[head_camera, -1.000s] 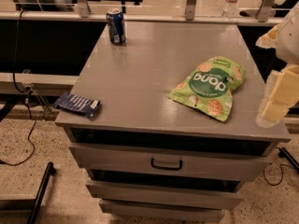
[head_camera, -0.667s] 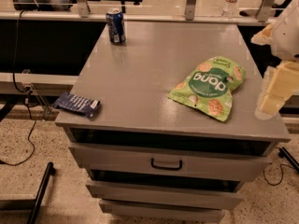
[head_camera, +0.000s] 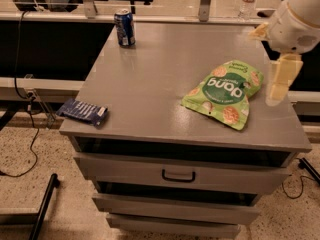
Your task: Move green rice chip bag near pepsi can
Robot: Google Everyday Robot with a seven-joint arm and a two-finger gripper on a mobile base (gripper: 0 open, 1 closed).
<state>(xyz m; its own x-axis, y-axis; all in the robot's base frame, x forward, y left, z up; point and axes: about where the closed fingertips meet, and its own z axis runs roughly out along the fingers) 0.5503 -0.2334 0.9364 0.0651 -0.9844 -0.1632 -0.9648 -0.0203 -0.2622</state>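
Room lay open across the grey desk (head_camera: 150, 84) between the green rice chip bag (head_camera: 224, 91), flat near the right edge, and the pepsi can (head_camera: 124, 28), upright at the back-left corner. The gripper (head_camera: 280, 81) hung over the right edge beside the bag, fully open. A dark-blue packet (head_camera: 83, 111) overhung the front-left corner.

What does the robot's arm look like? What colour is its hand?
The arm is white and rounded, like a fat tube. Its gripper, at the right edge of the picture beside the green chip bag, is pale cream and blocky. No cables or markings show.
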